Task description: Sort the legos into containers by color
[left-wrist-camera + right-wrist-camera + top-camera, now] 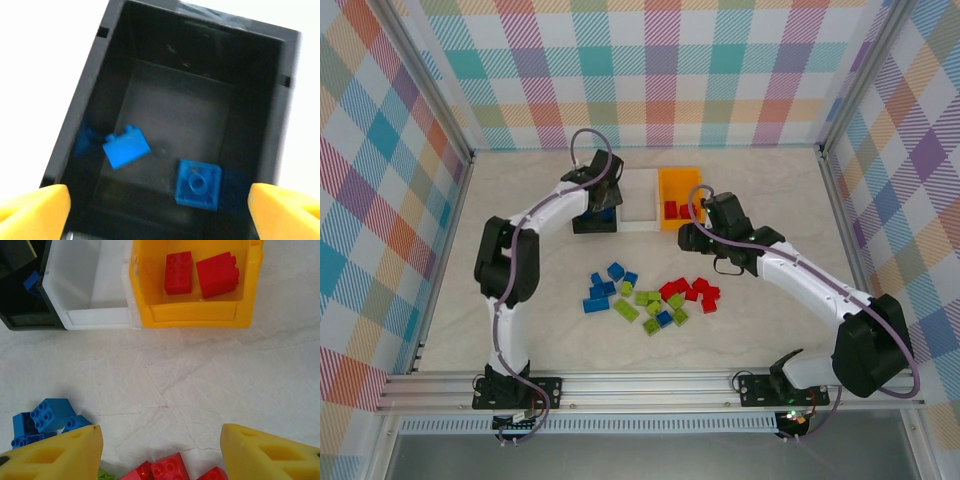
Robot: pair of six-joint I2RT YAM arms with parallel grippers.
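In the top view, the black bin, white bin and orange bin are lined up toward the table's far edge. Loose legos are spread near its middle.

In the left wrist view, the left gripper is held wide open and empty over the black bin, so that bricks fall inside. Two glossy blue bricks are seen there, perhaps a blurred third.

In the right wrist view, the right gripper is opened, empty, above red bricks.

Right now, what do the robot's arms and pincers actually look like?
The left arm and right arm are white tubes with chunky black joints and black bases. A purplish-grey cable loops along each. The fingers are blocky and yellow.
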